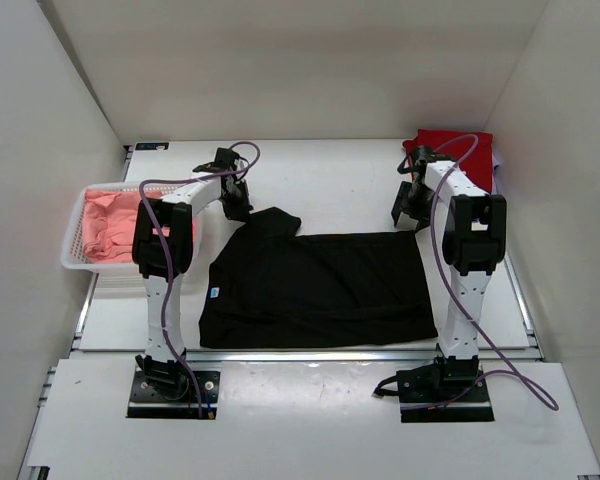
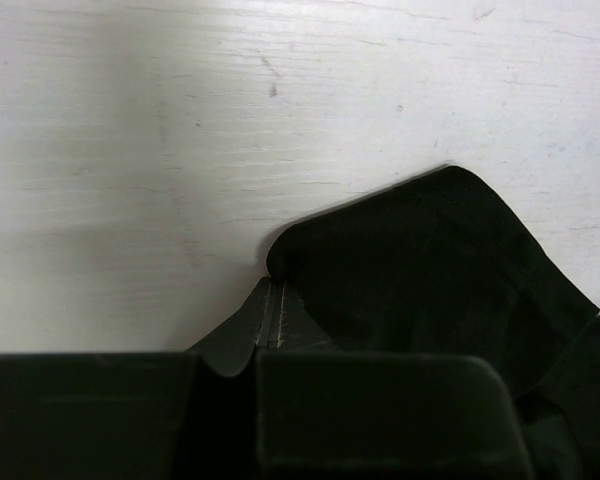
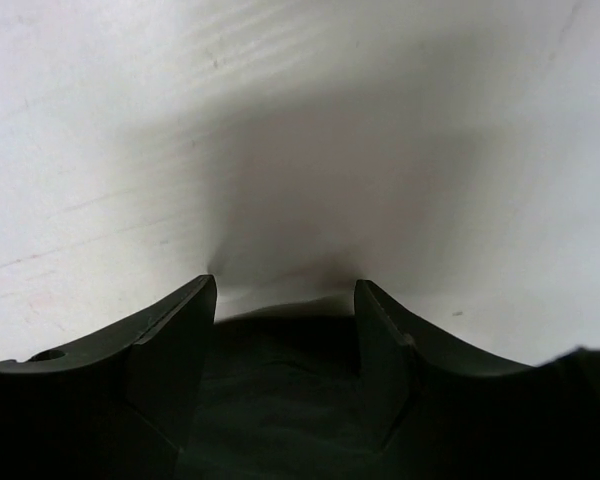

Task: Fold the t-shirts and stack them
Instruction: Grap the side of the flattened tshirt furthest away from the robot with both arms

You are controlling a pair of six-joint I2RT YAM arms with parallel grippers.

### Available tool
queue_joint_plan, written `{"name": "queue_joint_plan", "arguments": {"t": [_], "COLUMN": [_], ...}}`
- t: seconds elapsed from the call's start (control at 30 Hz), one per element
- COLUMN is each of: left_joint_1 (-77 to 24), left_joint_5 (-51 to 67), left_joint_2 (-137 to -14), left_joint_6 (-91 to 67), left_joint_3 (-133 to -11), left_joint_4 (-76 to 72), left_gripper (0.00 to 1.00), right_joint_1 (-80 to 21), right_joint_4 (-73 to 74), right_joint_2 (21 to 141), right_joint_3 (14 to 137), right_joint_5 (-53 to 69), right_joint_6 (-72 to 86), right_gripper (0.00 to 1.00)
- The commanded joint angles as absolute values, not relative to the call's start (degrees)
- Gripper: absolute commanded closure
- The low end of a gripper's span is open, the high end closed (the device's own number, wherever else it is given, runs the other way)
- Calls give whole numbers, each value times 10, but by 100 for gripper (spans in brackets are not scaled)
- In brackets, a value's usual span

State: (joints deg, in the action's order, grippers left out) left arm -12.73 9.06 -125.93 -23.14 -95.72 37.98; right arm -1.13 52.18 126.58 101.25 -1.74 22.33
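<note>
Barely visible, left pincer (image 2: 272, 302) clamped shut on black t-shirt (image 2: 430, 270) sleeve; right pincer (image 3: 285, 285) parted, astride its murky edge

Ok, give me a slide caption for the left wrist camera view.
Left gripper closed on the edge of the black t-shirt, which lies on the white table.

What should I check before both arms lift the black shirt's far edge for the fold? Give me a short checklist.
1. Left gripper shut on the black t-shirt at its sleeve edge: ok.
2. Right gripper closed on the far right corner: not ok; jaws open, straddling the cloth edge.
3. Shirt body spread flat on the table: ok.
4. Red t-shirt apart from the black one: ok, it lies at the table's far right corner.
5. How many cloth layers the left pinch holds: cannot tell.
</note>
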Motion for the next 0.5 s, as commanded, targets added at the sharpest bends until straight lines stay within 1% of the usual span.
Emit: {"name": "queue_joint_plan", "arguments": {"t": [0.0,0.23,0.3,0.47], "left_joint_1": [-121,-120,-118,-119], "left_joint_5": [109,116,115,120], "left_joint_2": [-1246,-1238,-1237,-1231], "left_joint_6": [-234,-235,-236,-239], "left_joint_3": [-964,-949,-948,-949], "left_joint_4": [382,375,377,375], "left_gripper": [100,100,100,100], "right_joint_1": [-12,-10,-13,-11], "right_joint_4": [548,534,529,481], "right_joint_2": [1243,1182,1170,1144], "right_joint_3": [1020,956,941,889], "right_joint_5": [-52,-63,-55,-5], "right_joint_6": [221,222,219,207], "right_gripper": [44,45,44,48]}}
